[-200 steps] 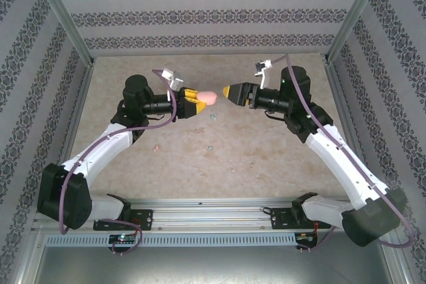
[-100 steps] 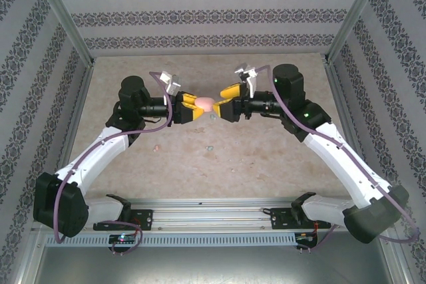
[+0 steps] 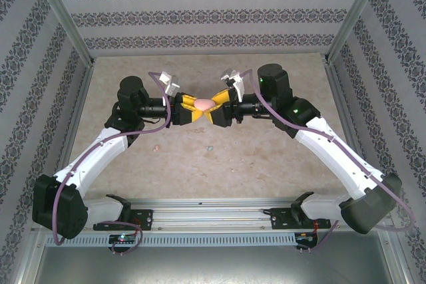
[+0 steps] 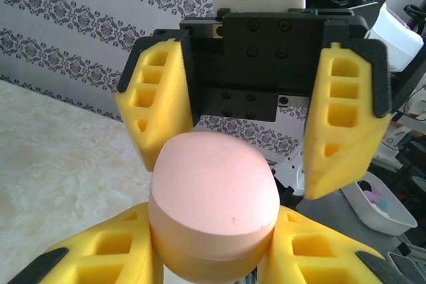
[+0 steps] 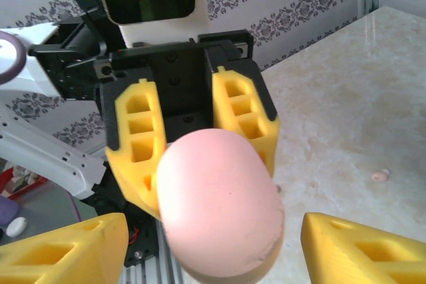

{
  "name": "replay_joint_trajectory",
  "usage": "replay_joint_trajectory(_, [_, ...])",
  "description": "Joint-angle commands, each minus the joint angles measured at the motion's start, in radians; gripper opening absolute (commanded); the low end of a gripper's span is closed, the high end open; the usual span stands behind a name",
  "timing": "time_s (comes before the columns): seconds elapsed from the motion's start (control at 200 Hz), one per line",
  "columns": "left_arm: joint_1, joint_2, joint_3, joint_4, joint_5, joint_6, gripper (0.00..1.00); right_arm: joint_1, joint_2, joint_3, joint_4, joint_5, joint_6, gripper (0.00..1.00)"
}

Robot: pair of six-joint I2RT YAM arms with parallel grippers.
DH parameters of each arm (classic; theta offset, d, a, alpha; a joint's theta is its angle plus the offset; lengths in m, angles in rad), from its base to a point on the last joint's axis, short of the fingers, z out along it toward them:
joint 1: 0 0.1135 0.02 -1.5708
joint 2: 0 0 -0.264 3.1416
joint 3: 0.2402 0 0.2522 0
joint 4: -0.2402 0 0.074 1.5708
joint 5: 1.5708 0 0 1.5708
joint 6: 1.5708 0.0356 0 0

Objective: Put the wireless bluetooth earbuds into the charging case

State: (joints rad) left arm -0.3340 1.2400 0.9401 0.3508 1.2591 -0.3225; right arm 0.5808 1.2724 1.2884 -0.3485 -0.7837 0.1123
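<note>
Lying on the table, nearer to the arm bases than the grippers, are a pinkish earbud and a pale green earbud, two in all, both well apart from the fingers. Further back, the left gripper is clenched on the one pink charging case and holds it above the table. The right gripper faces it, fingers spread on both sides of the case with a gap. The case is closed, so I cannot see inside
</note>
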Motion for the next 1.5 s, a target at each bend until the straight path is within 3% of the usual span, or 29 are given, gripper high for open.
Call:
replay_joint_trajectory(0.0, [-0.001, -0.025, -0.007, 0.045, 0.041, -0.029, 0.12, 0.016, 0.010, 0.043, -0.017, 0.015, -0.042, 0.65])
replay_joint_trajectory(0.275, [-0.001, -0.025, -0.011, 0.059, 0.051, -0.040, 0.11, 0.015, 0.027, 0.064, -0.010, 0.011, -0.026, 0.46])
replay_joint_trajectory(0.824, [-0.001, -0.037, -0.046, 0.131, 0.044, -0.037, 0.09, -0.024, 0.054, 0.031, 0.179, -0.093, 0.233, 0.43])
replay_joint_trajectory(1.234, [-0.001, -0.054, -0.077, 0.163, 0.005, -0.023, 0.09, -0.032, 0.094, 0.011, 0.233, 0.044, 0.465, 0.55])
replay_joint_trajectory(1.499, [-0.001, -0.071, -0.103, 0.156, -0.099, 0.029, 0.09, -0.030, 0.080, 0.009, 0.208, 0.118, 0.591, 0.73])
